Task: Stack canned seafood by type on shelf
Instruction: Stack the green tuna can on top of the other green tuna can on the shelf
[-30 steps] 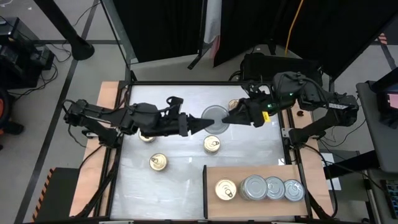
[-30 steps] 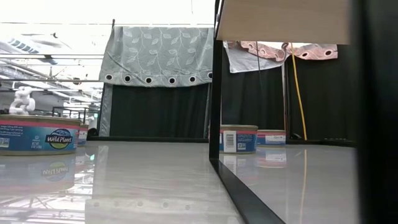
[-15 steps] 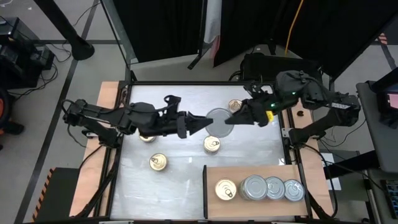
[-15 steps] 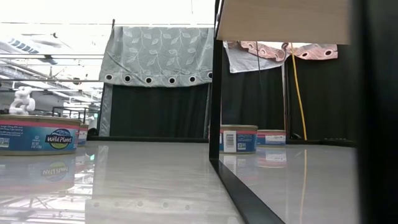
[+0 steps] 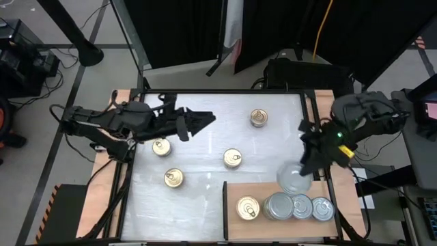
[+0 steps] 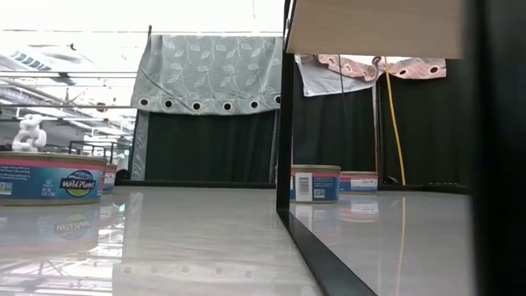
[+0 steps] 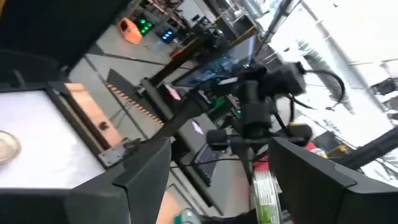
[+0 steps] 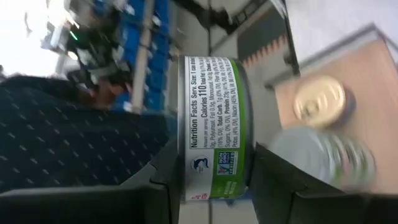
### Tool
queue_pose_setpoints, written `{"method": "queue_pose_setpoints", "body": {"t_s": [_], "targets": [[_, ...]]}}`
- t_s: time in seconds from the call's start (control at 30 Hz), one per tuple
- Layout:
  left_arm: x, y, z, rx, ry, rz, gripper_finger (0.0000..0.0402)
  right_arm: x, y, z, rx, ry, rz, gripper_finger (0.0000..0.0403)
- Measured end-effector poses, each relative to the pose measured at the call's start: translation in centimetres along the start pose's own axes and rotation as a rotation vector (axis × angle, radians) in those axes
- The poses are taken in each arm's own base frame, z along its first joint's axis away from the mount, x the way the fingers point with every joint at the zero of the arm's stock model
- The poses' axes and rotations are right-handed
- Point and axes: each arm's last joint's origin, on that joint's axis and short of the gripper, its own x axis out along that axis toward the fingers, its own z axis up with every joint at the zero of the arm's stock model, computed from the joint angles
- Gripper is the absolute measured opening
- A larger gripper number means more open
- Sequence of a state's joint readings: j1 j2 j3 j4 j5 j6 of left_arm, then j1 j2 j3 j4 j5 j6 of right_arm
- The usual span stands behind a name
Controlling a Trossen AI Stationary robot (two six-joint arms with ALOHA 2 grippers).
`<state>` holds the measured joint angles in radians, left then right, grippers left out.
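From above, we see that the silver tin [image 5: 293,179] has changed hands. A second ago both arms met over the table's middle with the tin between them; now the right pincer [image 5: 305,166] carries it alone, clamped on its rim, at the shelf's [image 5: 232,217] far edge, about four o'clock on the table [image 5: 205,157]. The left pincer [image 5: 205,119] has pulled back toward ten o'clock and stands apart, empty. We judge the handover done, with the tin ready to go onto the silver row [image 5: 298,207] at five o'clock, where three silver tins sit beside one gold tin [image 5: 248,208]. Four gold tins stay loose on the table: one at one o'clock [image 5: 258,117], one at centre [image 5: 233,158], two at eight o'clock [image 5: 167,164].

The level view is unchanged; a blue-labelled tin [image 6: 51,177] sits at nine o'clock and two more [image 6: 316,182] stand past a dark post [image 6: 284,107]. Neither arm shows here, and the post hides much of the right side.

In the left wrist view, nothing lies between the spread fingers [image 7: 140,171]. The right arm [image 7: 261,106] appears beyond, blurred, with a green label [image 7: 266,194] partly cut off.

In the right wrist view, the green-labelled tin [image 8: 214,127] is gripped edge-on. The shelf tins [image 8: 320,102] behind are smeared; we cannot count them there.
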<state>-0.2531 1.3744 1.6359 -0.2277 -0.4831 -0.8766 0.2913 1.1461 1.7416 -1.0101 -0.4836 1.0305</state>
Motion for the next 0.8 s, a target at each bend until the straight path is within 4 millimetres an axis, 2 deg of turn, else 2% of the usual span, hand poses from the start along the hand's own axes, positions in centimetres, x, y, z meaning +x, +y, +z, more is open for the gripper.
{"method": "queue_pose_setpoints", "body": {"t_s": [0.17,0.5,0.67,0.8], "targets": [[-0.7,0.3,0.3,0.022,0.004,0.049,0.0274,2.0,-0.1,-0.5,-0.04,0.074,-0.055,0.0127],[-0.3,0.9,0.8,0.019,-0.015,0.072,0.0274,8.4,-1.9,0.0,-0.053,0.313,-0.093,0.0127],[-0.3,0.9,0.8,0.019,-0.014,0.072,0.0274,9.3,-2.0,0.3,-0.088,0.353,-0.068,0.0127],[-0.3,0.9,0.8,0.019,-0.011,0.071,0.0274,10.3,-3.0,0.1,-0.075,0.423,-0.123,0.0127]]}}
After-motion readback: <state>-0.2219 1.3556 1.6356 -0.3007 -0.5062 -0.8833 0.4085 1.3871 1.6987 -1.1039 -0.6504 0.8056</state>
